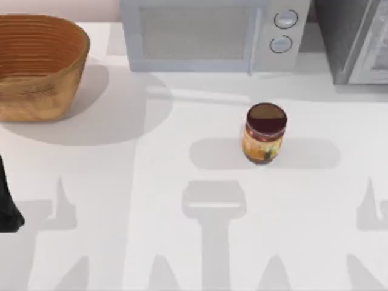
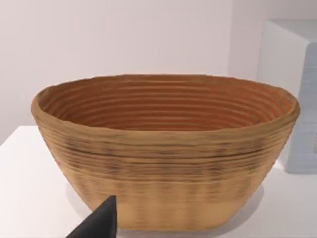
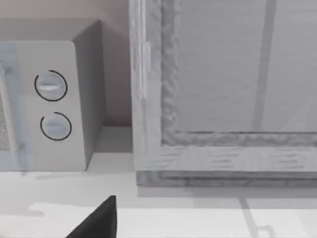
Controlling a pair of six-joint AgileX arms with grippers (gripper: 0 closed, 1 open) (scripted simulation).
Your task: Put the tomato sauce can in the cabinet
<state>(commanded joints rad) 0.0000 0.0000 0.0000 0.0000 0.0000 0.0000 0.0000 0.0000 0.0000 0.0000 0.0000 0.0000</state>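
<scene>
Top view, can: the tomato sauce can [image 1: 265, 133] stands upright on the white table [image 1: 182, 242], maroon lid, red band, yellow-orange label, just in front of the microwave [image 1: 212, 33].
Top view, surroundings: wicker basket [image 1: 36, 63] far left; cabinet [image 1: 357, 39] far right.
Top view, left arm [image 1: 7, 206]: at the left edge, well apart from the can.
Left wrist view: a dark fingertip [image 2: 99, 223] before the basket; grip cannot be judged.
Right wrist view: a dark fingertip [image 3: 99, 220] faces the cabinet's framed door; grip cannot be judged.
</scene>
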